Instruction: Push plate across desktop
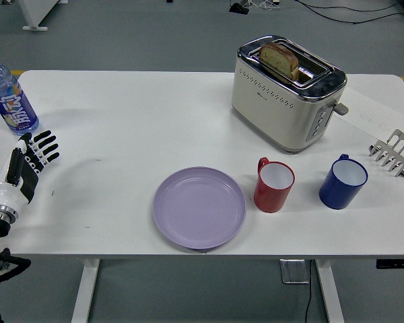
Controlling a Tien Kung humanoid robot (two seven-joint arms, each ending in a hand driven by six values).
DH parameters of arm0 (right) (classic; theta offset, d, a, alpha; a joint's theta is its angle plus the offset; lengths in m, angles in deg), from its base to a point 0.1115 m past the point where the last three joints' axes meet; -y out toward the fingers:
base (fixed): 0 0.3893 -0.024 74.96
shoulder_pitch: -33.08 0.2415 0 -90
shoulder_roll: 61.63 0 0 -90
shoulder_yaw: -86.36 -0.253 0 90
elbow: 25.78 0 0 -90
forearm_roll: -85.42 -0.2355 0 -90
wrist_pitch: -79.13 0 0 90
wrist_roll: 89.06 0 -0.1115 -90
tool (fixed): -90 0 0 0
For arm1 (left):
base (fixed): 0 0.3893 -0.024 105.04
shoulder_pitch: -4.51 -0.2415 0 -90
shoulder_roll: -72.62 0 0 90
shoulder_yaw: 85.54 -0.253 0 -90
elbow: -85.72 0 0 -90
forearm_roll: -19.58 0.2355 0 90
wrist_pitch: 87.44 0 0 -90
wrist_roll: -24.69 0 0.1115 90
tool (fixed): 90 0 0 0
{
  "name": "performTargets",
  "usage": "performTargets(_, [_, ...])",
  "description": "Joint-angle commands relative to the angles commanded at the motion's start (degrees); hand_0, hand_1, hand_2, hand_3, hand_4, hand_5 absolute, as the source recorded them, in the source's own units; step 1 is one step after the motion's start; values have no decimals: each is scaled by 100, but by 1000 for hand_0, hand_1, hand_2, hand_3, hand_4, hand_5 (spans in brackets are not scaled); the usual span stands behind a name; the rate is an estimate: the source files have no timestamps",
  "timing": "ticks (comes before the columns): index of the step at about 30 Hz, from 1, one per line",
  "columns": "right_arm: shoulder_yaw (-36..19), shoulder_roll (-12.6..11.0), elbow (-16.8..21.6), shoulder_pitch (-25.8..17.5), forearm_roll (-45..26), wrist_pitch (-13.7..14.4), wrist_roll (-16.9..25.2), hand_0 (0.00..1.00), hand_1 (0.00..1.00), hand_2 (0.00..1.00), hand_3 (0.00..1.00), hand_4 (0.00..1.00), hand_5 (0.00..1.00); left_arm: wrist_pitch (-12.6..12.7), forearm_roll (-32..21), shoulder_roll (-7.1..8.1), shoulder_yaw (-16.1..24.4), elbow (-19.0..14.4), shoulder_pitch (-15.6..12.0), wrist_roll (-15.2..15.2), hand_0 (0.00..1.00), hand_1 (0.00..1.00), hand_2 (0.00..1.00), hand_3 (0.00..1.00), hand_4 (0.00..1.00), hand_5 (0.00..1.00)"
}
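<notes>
red mug [274,184] stands just right of the purple plate [199,207].

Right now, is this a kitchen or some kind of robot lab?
Probably a robot lab set up like breakfast: a shiny cream toaster and round purple plate on a plain white desk, with cables on grey floor.

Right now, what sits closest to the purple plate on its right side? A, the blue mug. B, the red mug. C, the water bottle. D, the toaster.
B: the red mug stands just right of the purple plate, with the blue mug farther right, the toaster behind, and the water bottle at the far left.
</notes>
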Motion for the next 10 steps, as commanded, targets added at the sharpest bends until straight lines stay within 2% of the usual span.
performTargets(10, [6,0,0,13,-6,1,4,658,644,720,678,283,288,92,-102,-44,-78,33,-8,-65,788,818,802,745,540,998])
